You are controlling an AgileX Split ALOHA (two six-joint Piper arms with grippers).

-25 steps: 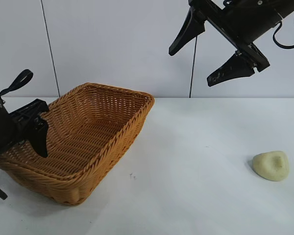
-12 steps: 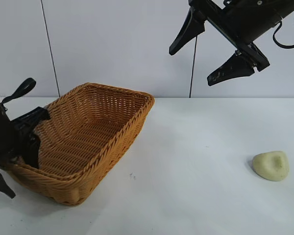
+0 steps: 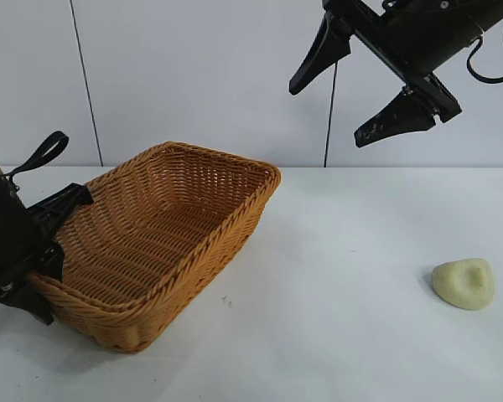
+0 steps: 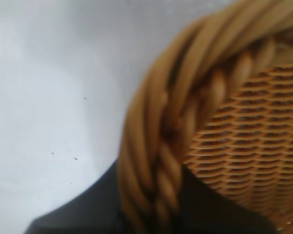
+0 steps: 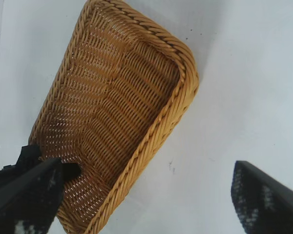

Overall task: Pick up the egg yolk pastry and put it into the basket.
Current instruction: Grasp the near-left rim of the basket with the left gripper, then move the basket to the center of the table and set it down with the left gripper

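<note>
The egg yolk pastry (image 3: 464, 283), a pale cream lump with a dent, lies on the white table at the right, far from both grippers. The orange-brown wicker basket (image 3: 226, 159) stands at the left. My left gripper (image 3: 44, 255) is shut on the basket's near-left braided rim (image 4: 156, 146), with one finger inside and one outside. My right gripper (image 3: 329, 115) hangs open high above the table's middle, with nothing between its fingers. In the right wrist view it looks down on the basket (image 5: 122, 112). The pastry is out of both wrist views.
A white wall with a dark vertical seam (image 3: 84, 84) and a hanging cable (image 3: 329, 117) closes the back. Bare white tabletop (image 3: 344, 268) lies between basket and pastry.
My left gripper has closed onto the basket's rim. The basket has shifted and turned a little to the right. The right arm and the pastry have not moved.
</note>
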